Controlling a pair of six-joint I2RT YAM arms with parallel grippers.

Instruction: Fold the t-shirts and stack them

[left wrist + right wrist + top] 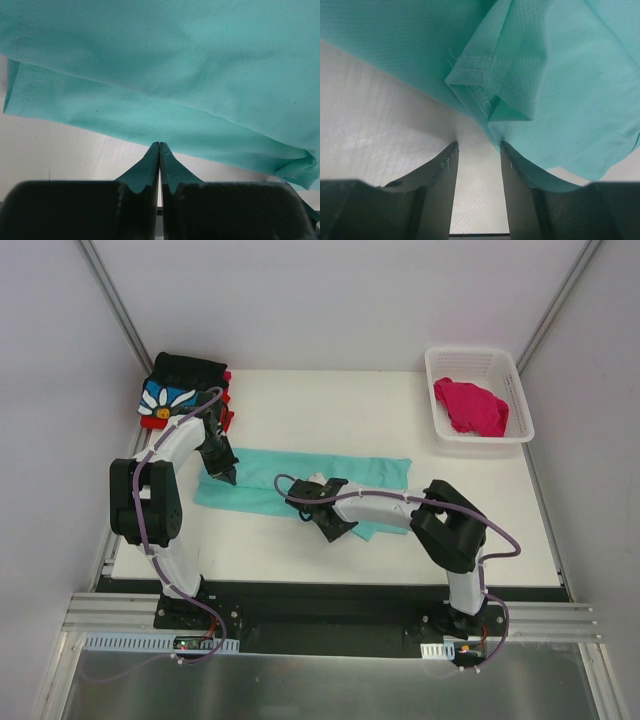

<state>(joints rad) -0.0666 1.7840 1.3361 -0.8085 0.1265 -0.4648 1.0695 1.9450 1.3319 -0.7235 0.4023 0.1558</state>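
The mint-teal t-shirt [310, 478] lies as a long band across the table [420, 530]. The left tool [228, 478] is pressed together at its left end (whether it has caught cloth, I cannot tell). The right tool [338, 530] stands spread at the near hem, with bare table between its fingers.
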